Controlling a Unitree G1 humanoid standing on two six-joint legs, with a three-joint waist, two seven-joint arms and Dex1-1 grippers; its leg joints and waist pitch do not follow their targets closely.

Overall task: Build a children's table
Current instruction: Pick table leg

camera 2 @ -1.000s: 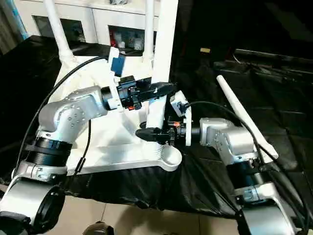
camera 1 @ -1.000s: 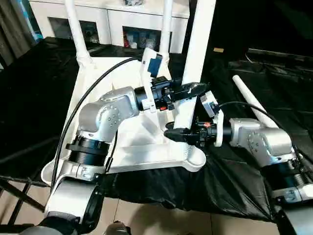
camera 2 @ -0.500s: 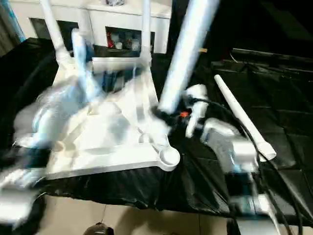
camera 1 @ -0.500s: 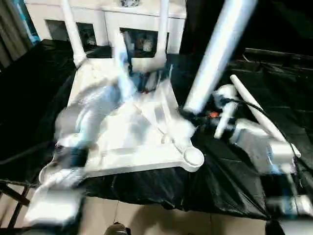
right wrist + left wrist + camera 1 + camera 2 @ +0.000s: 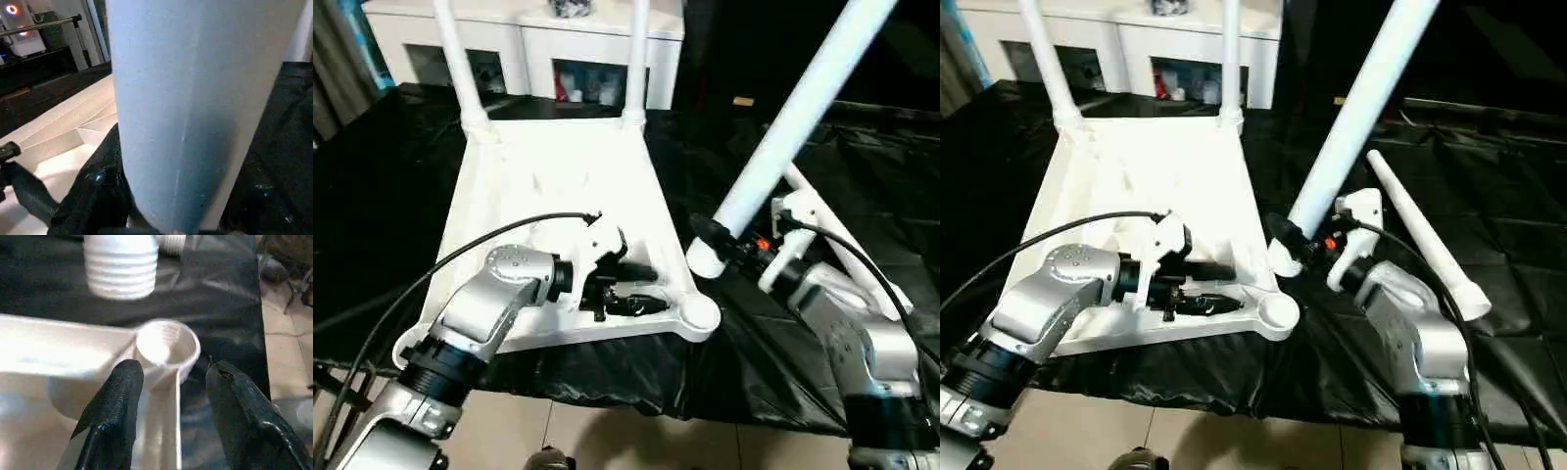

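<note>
The white tabletop (image 5: 558,166) lies upside down on black cloth, with two legs (image 5: 455,59) standing upright in its far corner sockets. My right gripper (image 5: 707,233) is shut on a third leg (image 5: 783,127) near its threaded end (image 5: 121,269). That leg leans up to the right, its end hanging just above and beside the empty front right socket (image 5: 700,315). My left gripper (image 5: 641,289) is open and low over the ribbed underside. Its fingers (image 5: 115,406) straddle a rib that leads to that socket (image 5: 166,345). Another leg (image 5: 1420,240) lies loose on the cloth behind my right arm.
A white cabinet (image 5: 529,39) with glass doors stands behind the work. Black cloth (image 5: 754,372) drapes over the front edge, with tiled floor below. My left arm's black cable (image 5: 460,259) arcs over the tabletop.
My left gripper has let go of the leg and dropped to the tabletop's front right corner. My right gripper has tilted the upright leg to the right, off the tabletop. The camera shifted.
</note>
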